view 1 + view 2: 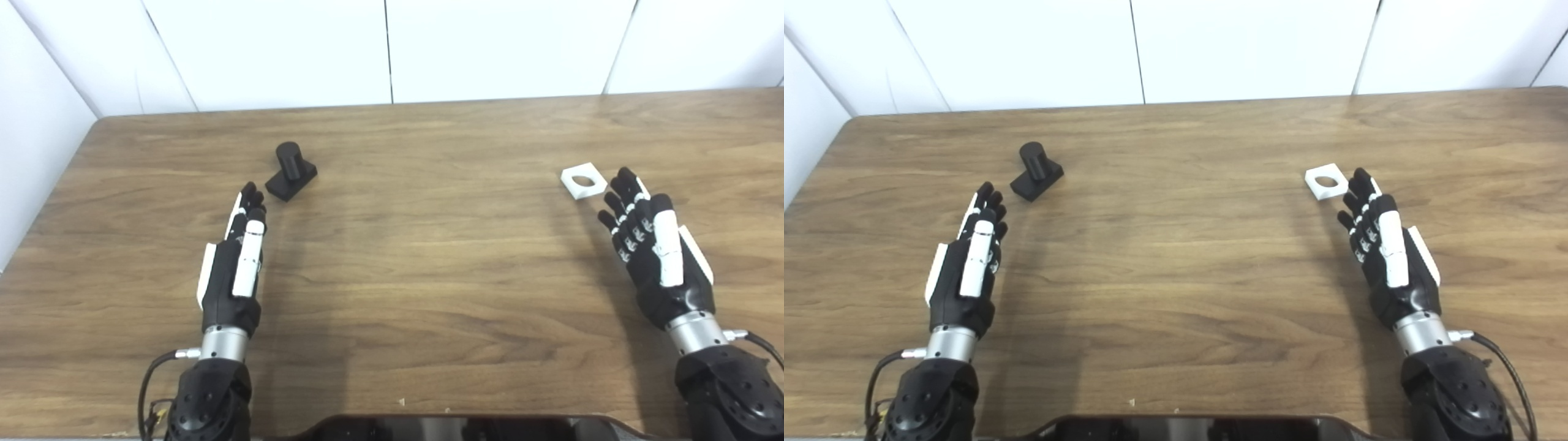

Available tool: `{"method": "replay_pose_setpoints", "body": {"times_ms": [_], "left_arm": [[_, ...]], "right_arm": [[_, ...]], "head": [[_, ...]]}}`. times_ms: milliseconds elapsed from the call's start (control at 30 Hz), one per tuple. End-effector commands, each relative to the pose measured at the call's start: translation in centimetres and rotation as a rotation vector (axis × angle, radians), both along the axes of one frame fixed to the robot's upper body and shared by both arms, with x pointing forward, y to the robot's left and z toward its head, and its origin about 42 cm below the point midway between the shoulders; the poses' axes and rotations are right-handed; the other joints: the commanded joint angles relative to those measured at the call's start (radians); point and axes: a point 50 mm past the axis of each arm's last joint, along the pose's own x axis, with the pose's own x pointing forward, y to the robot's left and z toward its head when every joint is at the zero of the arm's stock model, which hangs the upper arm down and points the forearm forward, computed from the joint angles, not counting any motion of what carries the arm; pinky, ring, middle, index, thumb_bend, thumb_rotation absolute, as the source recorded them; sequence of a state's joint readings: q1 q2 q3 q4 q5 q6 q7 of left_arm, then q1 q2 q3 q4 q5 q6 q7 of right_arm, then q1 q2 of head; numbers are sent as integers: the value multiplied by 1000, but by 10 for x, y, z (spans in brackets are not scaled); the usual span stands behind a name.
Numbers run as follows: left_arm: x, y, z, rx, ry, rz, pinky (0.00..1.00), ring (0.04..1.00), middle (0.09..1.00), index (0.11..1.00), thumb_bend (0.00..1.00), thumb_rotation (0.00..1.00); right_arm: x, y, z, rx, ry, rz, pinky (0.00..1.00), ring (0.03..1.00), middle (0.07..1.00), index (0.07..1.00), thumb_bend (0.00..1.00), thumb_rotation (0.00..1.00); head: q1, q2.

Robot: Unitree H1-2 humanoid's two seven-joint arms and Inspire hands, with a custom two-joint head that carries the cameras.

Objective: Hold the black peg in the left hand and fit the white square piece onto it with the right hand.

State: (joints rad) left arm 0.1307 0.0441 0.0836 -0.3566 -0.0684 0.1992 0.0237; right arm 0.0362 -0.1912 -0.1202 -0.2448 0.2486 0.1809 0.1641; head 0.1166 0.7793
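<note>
Although the wooden bench (404,257) fills most of the frame, only 2 small things lie on it, and both robot hands are released and hold nothing. The left robot hand (236,260) sits in the lower left of the frame with its fingers straight and close together, pointing up the picture; the right robot hand (652,245) sits in the lower right, its fingers spread a little and angled toward upper left.

The black peg (291,171) lies up and slightly right of the left fingertips, near them but apart. It looks like a round post on a flat block, the post leaning toward the upper left; whether it stands on its base or rests tipped is hard to judge from this height.

The white square piece (584,180) lies flat in the right half, just beside the right fingertips, up and to their left, its round hole facing up. Each part is nearer its own robot hand, so a short reach forward should serve both. Palms and thumbs are mostly hidden.
</note>
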Motion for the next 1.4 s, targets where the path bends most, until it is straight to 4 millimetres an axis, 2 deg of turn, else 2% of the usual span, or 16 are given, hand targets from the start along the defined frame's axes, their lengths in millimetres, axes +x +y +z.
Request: {"method": "replay_pose_setpoints", "body": {"times_ms": [0,133,233,367,433,500,533,700,800,933,1100,1367], "left_arm": [[-5,0,5,35,-13,3,1000,1000,1000,1000,446,779],[-4,0,7,51,-29,-1,1000,1000,1000,1000,479,752],[-2,2,8,66,-43,-4,1000,1000,1000,1000,521,783],[6,5,16,177,-52,35,1000,1000,999,989,566,844],[10,5,24,268,-52,72,1000,1000,998,975,546,834],[14,8,32,393,-74,97,969,995,999,967,507,777],[16,9,36,458,-76,112,964,995,995,961,521,727],[28,11,54,690,-67,192,996,1000,984,920,643,532],[38,13,61,830,-63,231,942,1000,976,899,712,465],[49,16,67,973,-65,253,991,994,963,878,766,449],[62,19,70,1101,-68,265,1000,985,950,855,800,465],[84,26,66,1190,-22,242,1000,1000,951,827,822,510]], "right_arm": [[10,1,22,-12,-109,23,999,1000,1000,991,532,1000],[10,-1,22,-13,-110,23,1000,1000,1000,991,534,1000],[10,-2,21,-13,-106,19,1000,1000,1000,987,542,1000],[10,-1,20,-14,-103,13,999,1000,1000,984,545,1000],[10,-1,19,-12,-103,15,997,1000,1000,986,540,1000],[10,-1,19,-9,-104,17,993,1000,1000,986,539,1000],[10,-1,18,-6,-105,18,982,1000,1000,986,537,1000],[10,0,15,-6,-95,12,944,992,997,979,540,1000],[11,2,14,-12,-89,17,957,993,996,976,546,1000],[11,4,13,-23,-87,19,975,998,992,966,558,1000],[11,3,13,-32,-85,21,982,994,986,959,549,1000],[11,4,13,-46,-86,20,988,996,992,959,533,1000]], "head": [[4,1],[11,1],[12,-1],[12,-3],[14,-4],[21,-5],[25,-5],[32,-11],[30,-12],[27,-15],[24,-21],[17,-31]]}}
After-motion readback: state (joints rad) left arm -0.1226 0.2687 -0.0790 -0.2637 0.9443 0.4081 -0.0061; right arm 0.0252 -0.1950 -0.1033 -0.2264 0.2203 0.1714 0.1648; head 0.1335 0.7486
